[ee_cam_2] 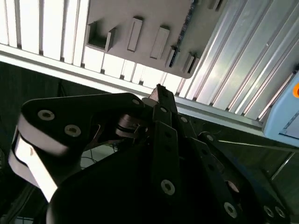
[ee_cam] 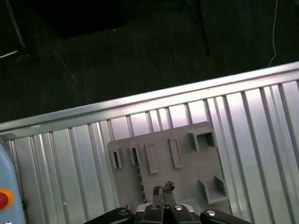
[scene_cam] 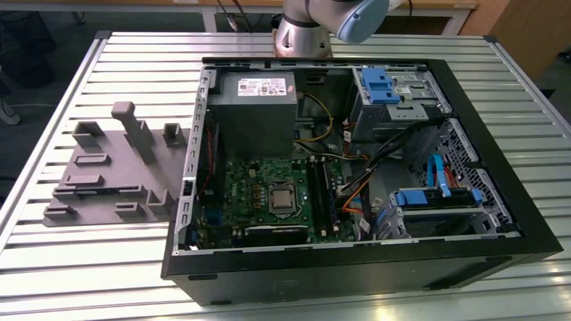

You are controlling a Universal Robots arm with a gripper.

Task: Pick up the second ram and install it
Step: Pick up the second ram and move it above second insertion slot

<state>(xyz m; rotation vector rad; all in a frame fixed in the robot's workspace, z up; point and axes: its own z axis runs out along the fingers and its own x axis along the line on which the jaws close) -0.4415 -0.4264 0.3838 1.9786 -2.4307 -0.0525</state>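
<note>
Black fingers [ee_cam: 158, 191] sit nearest, pressed almost together and pinching nothing, over the grey holder plate [ee_cam: 163, 154]. The second ram [ee_cam: 139, 176] stands on edge in it, at nine o'clock from the computer case [scene_cam: 357, 267] in the exterior view. I judge it light, stiff and fragile, best pinched across its flat faces.

Arm [scene_cam: 303, 30] aloft, tool [ee_cam: 162, 189] tilted downward (fingertips [ee_cam: 157, 190] pressed together)

Slatted metal table [scene_cam: 89, 281], dark floor [ee_cam: 117, 56]
</note>
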